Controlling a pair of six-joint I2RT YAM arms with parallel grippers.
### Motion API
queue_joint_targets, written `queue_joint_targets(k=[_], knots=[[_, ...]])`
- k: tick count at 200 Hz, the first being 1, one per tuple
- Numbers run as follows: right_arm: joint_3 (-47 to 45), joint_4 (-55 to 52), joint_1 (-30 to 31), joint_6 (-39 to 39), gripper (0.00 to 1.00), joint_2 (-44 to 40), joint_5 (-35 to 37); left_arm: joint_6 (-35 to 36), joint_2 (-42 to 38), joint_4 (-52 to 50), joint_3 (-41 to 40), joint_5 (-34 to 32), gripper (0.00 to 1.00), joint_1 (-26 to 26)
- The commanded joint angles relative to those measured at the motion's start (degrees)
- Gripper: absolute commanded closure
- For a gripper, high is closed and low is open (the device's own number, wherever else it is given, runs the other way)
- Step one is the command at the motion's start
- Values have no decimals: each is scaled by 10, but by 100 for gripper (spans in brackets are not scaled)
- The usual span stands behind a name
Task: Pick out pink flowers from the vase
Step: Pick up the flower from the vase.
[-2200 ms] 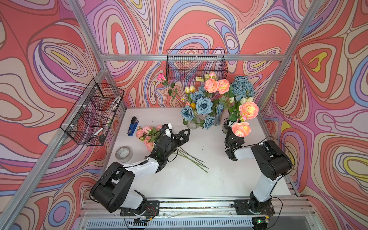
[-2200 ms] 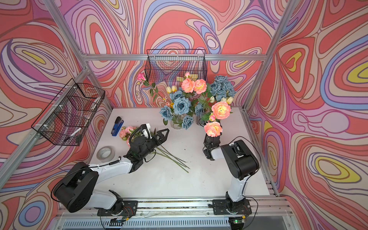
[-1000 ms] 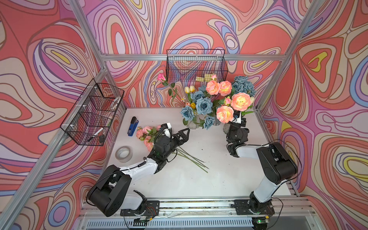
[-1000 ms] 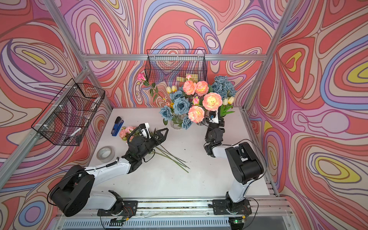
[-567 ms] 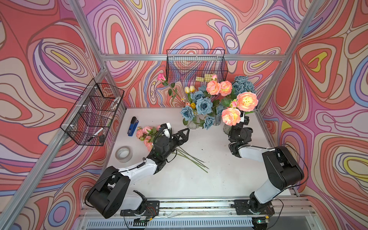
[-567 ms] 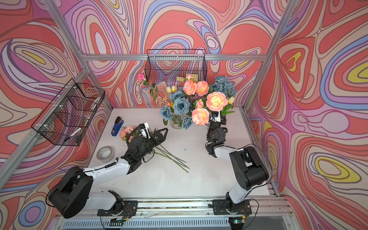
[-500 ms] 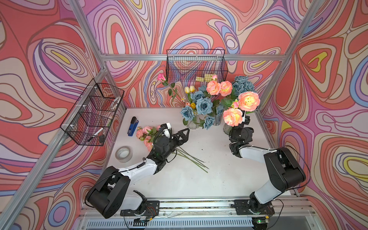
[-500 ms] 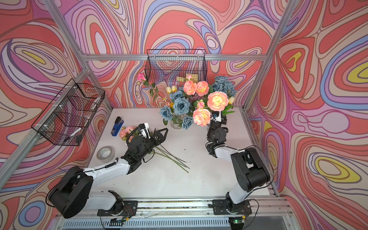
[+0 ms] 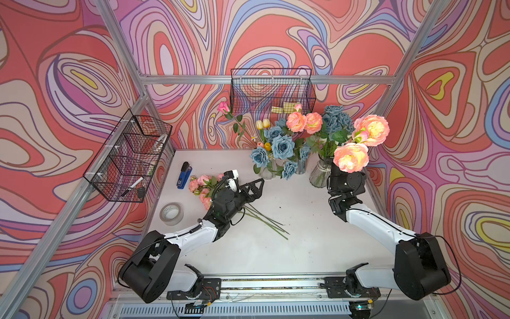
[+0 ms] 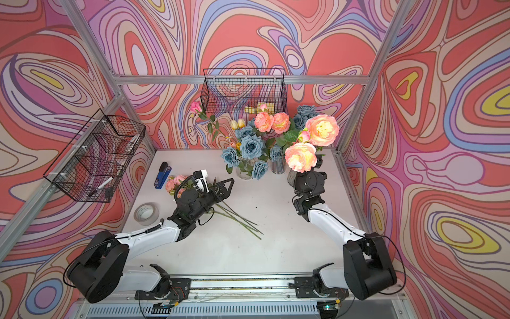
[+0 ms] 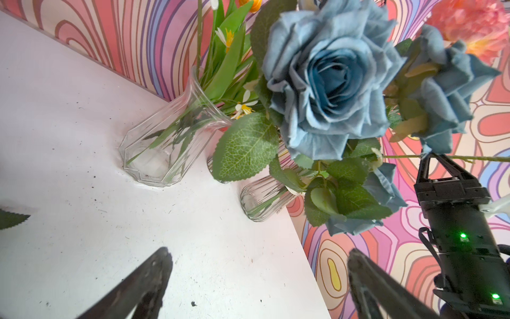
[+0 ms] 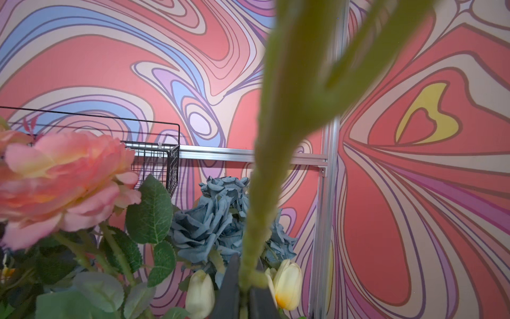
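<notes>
My right gripper (image 12: 244, 287) is shut on the green stem (image 12: 265, 171) of a spray of pink flowers, with two big peach-pink blooms (image 9: 351, 161) (image 10: 321, 129) raised above the ribbed glass vase (image 9: 318, 174) at the back right. The blooms hide its jaws in both top views; the left wrist view shows the right gripper (image 11: 432, 160) pinching the thin stem. More pink flowers (image 9: 303, 121) stand in the vases. A pink bunch (image 9: 202, 185) lies on the table by my left gripper (image 9: 255, 190) (image 11: 259, 252), which is open and holds nothing.
Dusty blue roses (image 9: 280, 146) and small tulips (image 9: 262, 124) fill two other glass vases (image 11: 162, 149) at the back. A blue stapler (image 9: 183, 171) and a tape roll (image 9: 171, 214) lie at the left. Wire baskets hang on the back wall (image 9: 265, 88) and left wall (image 9: 129, 154).
My right gripper has carried the pink spray to the right and higher, away from the other bouquets. The left arm has stayed where it was, jaws still open.
</notes>
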Motion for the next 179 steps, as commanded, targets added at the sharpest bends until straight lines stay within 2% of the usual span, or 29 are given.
queue_joint_targets(k=[1,62,148,179], knots=[[20,-79,-4,37,100,-27,-19,23,-6,57,1,25,0,4],[30,-207,-4,84,100,-114,-34,85,-26,44,14,60,0,6],[112,-402,-4,146,100,-201,-63,101,-18,133,-11,85,0,6],[156,-488,-4,163,100,-204,-82,140,-28,144,-11,123,6,6]])
